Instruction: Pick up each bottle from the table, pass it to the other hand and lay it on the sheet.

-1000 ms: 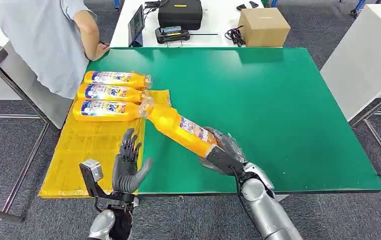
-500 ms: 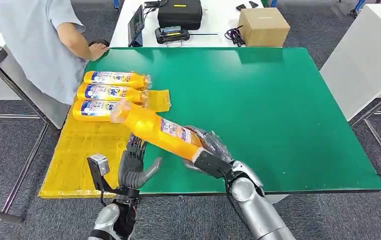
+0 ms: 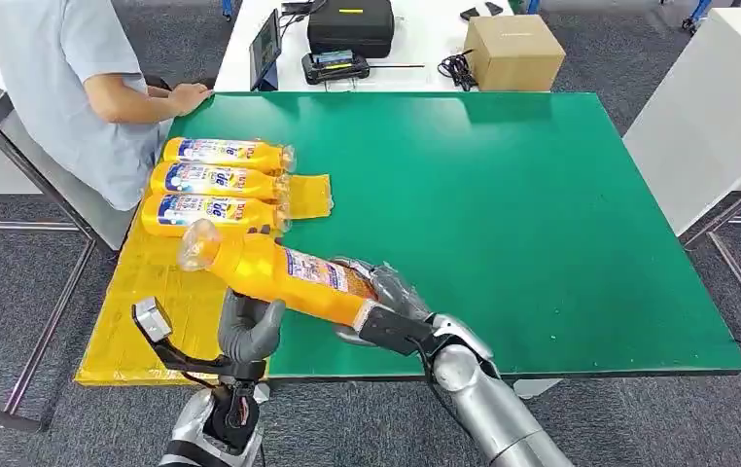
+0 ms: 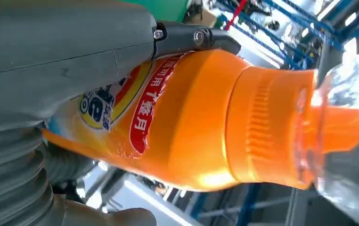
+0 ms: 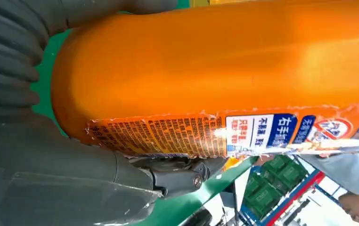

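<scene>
right robot hand (image 3: 378, 309) grips orange bottle (image 3: 279, 269).

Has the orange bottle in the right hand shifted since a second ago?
Yes. The held bottle has swung left, off the green table and over the yellow sheet, toward the left hand.

the orange bottle (image 3: 279, 269) is being swung leftward off the green table (image 3: 542, 214) by the right hand (image 3: 381, 306), so its clear cap end is now being carried over the yellow sheet (image 3: 153, 292), just in front of the three bottles lying there. the left hand (image 3: 248, 326) is being brought up under the bottle and held open at its neck end, where a second ago it was being held apart from it. the person (image 3: 75, 88) is being shifted back a bit.
</scene>
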`<state>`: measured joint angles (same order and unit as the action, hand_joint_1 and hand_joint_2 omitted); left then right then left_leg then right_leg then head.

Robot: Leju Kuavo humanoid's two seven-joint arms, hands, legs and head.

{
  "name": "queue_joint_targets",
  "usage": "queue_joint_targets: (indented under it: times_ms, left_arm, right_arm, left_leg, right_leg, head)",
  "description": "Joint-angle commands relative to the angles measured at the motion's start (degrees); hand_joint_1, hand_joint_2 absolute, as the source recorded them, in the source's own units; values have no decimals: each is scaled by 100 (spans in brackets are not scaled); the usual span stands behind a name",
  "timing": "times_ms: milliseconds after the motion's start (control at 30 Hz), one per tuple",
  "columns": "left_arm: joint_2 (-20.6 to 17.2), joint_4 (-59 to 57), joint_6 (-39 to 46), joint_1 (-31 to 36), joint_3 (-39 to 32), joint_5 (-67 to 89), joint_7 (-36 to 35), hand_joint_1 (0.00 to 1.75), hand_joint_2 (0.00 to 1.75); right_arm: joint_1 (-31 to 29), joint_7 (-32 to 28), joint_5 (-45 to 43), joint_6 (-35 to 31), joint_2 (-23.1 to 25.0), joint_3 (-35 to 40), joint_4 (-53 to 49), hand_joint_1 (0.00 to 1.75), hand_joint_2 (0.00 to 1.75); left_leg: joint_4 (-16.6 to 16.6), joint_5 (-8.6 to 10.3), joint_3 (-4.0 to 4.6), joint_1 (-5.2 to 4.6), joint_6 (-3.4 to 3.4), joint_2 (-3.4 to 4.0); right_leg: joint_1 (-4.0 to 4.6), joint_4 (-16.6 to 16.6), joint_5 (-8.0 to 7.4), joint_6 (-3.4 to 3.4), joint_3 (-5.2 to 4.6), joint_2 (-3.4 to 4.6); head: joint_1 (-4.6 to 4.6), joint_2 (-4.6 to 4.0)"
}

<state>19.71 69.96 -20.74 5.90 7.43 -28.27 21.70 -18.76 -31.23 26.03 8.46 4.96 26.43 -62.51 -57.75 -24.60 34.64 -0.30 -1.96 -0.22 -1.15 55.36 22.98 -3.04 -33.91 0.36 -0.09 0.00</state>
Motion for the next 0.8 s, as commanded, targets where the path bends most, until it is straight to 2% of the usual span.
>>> queue_joint_targets:
  times_ms: [33, 133, 167, 233, 267, 300, 333, 800]
  left_arm:
    - [-1, -79, -6, 99, 104, 166, 80, 0, 175]
    - [-1, -177, 22, 153, 104, 243, 124, 5, 175]
    - [8, -185, 15, 152, 112, 281, 162, 150, 175]
    - [21, -162, 98, 144, 145, 405, 230, 148, 175]
    - [-53, -174, 183, 167, 226, 552, 287, 168, 175]
    - [-115, -293, 272, 232, 254, 642, 407, 175, 175]
    - [-127, -334, 273, 250, 258, 648, 435, 175, 175]
    - [-147, -475, 150, 311, 349, 655, 530, 175, 175]
  right_arm:
    - [-307, -33, 28, 42, -149, 226, 544, 175, 175]
    - [-327, -62, -8, 90, -132, 250, 539, 175, 175]
    - [-327, -63, -61, 129, -123, 241, 509, 175, 175]
    - [-329, -60, -117, 178, -128, 234, 469, 175, 175]
    - [-343, -60, -115, 161, -123, 239, 441, 175, 175]
    - [-367, -26, -129, 178, -102, 245, 438, 175, 175]
    - [-377, -8, -146, 195, -92, 243, 438, 175, 175]
    - [-397, 11, -220, 223, -74, 270, 478, 175, 175]
  left_leg:
    - [-1, -11, -26, 7, 12, 3]
    - [-4, -9, -21, 8, 13, -1]
    - [1, -5, -15, 4, 9, 0]
    - [1, -4, -12, 2, 7, 1]
    - [-5, -10, -19, 7, 11, 1]
    - [-7, -16, -29, 11, 15, -1]
    - [1, -3, -11, 1, 7, 1]
    - [-4, -13, -29, 9, 16, 4]
  right_leg:
    - [9, -1, 10, 15, 27, -2]
    - [10, 1, 9, 15, 24, -6]
    - [6, -2, 5, 10, 16, -4]
    - [3, -1, 4, 9, 11, -2]
    - [9, 1, 10, 14, 21, -5]
    - [13, 2, 15, 18, 32, -8]
    - [2, 0, 5, 8, 10, -3]
    - [11, 2, 12, 19, 29, -3]
  head:
    - [-2, 0]
    - [-2, 0]
    - [-2, 0]
    - [-2, 0]
    - [-2, 0]
    - [-2, 0]
    - [-2, 0]
    - [-2, 0]
